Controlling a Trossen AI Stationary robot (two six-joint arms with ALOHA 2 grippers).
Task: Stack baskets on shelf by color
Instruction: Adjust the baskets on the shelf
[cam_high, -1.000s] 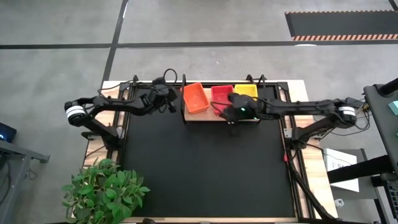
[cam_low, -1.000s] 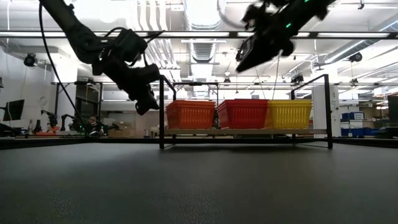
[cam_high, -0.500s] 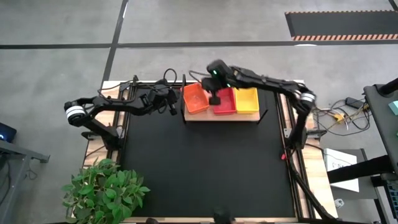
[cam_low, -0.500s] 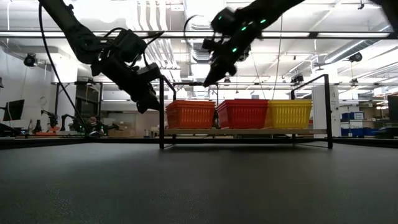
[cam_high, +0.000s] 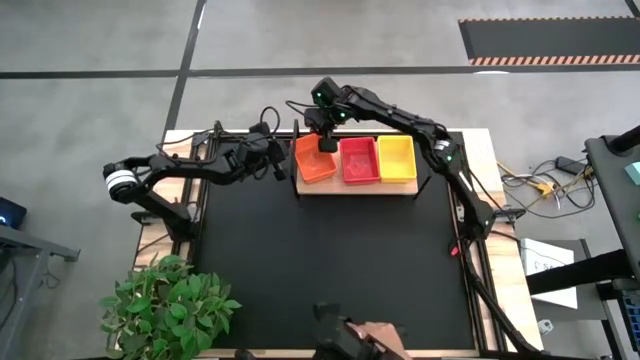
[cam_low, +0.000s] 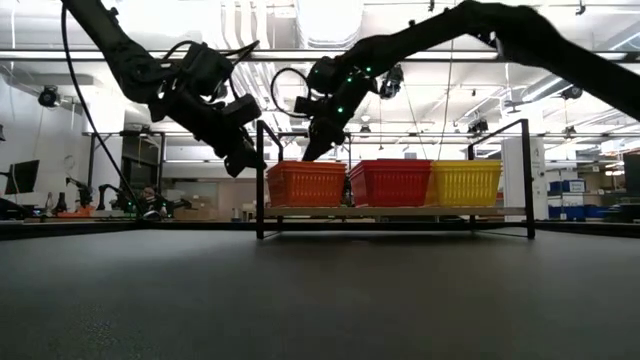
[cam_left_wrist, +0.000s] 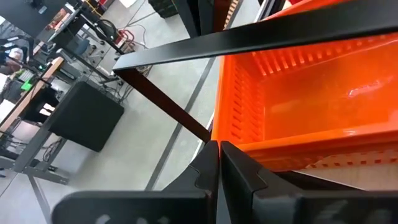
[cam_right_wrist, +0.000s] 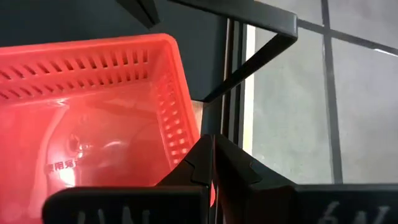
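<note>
- While the near black mat (cam_high: 330, 260) on the desk (cam_high: 505, 280) lies bare, a person's hand (cam_high: 375, 335) shows at the desk's 6 o'clock edge.
- Toward 12 o'clock stands the shelf (cam_high: 355, 188), bearing an orange basket (cam_high: 315, 160), a red basket (cam_high: 358, 160) and a yellow basket (cam_high: 396, 158) touching in a row.
- At the shelf's 9 o'clock end, the left gripper (cam_high: 280, 165) hangs just beside the orange basket, fingers pressed together, gripping nothing.
- Above the orange basket's far edge, the right gripper (cam_high: 326, 140) hovers with fingers closed together, empty.
</note>
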